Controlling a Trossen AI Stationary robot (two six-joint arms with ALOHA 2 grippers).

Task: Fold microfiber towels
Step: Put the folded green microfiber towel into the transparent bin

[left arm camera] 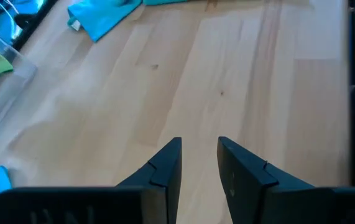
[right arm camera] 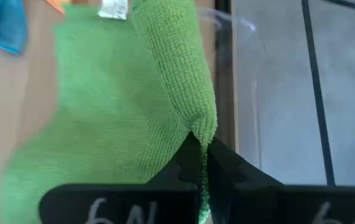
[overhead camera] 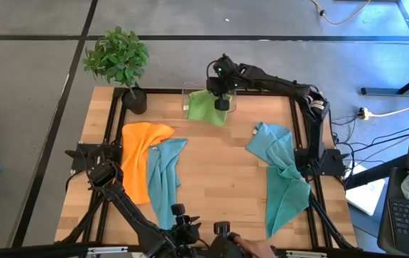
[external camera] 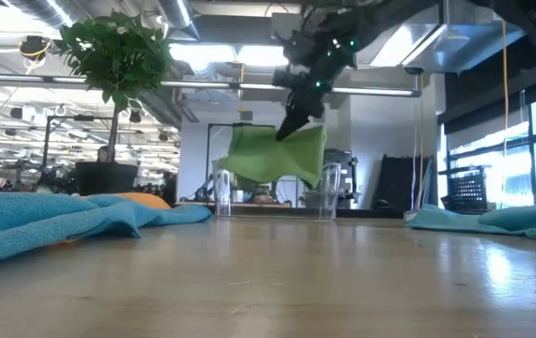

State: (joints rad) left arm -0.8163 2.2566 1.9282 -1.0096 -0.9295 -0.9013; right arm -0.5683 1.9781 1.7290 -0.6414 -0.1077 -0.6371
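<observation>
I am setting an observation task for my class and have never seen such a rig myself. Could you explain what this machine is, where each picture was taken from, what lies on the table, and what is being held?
These are two dark robot arms at a wooden table.

One picture looks straight down, one looks level across the table top, and two come from cameras on the arms' wrists.

An orange towel and teal towels lie on the wood. A potted plant and a clear bin stand at the far edge.

The right gripper pinches a lime green towel, lifted over the bin. The left gripper waits near the front edge, fingers parted and empty.
</observation>
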